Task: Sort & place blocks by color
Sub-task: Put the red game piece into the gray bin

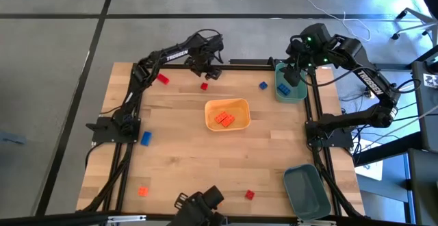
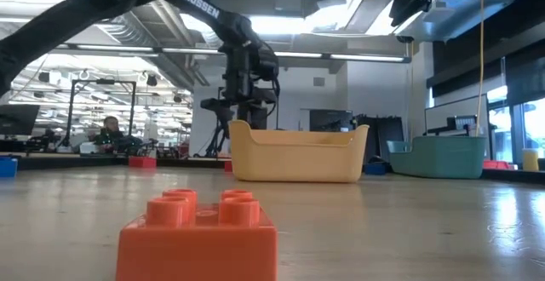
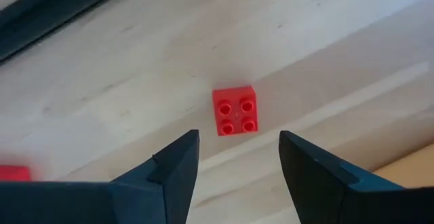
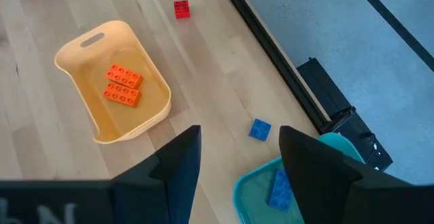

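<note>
High view: sorting is partly done, with several blocks loose on the table.

My left gripper [image 3: 237, 159] hangs with jaws apart and empty over a small red block [image 1: 204, 85] at the far edge. My right gripper [image 4: 239, 157], also parted and empty, hovers above the far teal bin [image 1: 299, 96], which holds one blue block [image 1: 282, 87]. Two orange blocks [image 1: 224, 120] lie in the yellow tray [image 1: 241, 105]. Red, blue and orange strays remain, and the near teal bin [image 1: 306, 197] holds nothing.
</note>
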Controlling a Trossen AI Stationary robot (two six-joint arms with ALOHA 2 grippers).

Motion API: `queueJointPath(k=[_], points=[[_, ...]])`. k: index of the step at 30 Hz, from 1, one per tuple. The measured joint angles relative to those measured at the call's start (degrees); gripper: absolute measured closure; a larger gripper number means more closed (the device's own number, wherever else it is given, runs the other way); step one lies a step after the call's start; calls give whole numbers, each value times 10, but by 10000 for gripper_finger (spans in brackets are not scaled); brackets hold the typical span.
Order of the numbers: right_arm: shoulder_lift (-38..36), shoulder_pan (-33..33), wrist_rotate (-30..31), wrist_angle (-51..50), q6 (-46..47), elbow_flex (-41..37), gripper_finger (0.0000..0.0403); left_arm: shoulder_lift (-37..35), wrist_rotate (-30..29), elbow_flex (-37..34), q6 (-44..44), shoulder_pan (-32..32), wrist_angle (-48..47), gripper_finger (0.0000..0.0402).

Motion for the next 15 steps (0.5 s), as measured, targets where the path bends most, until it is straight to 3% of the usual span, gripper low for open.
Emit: queueJointPath(k=[15], points=[[0, 0, 0, 0, 13, 0, 203, 26, 13, -79, -13, -5, 59, 206]])
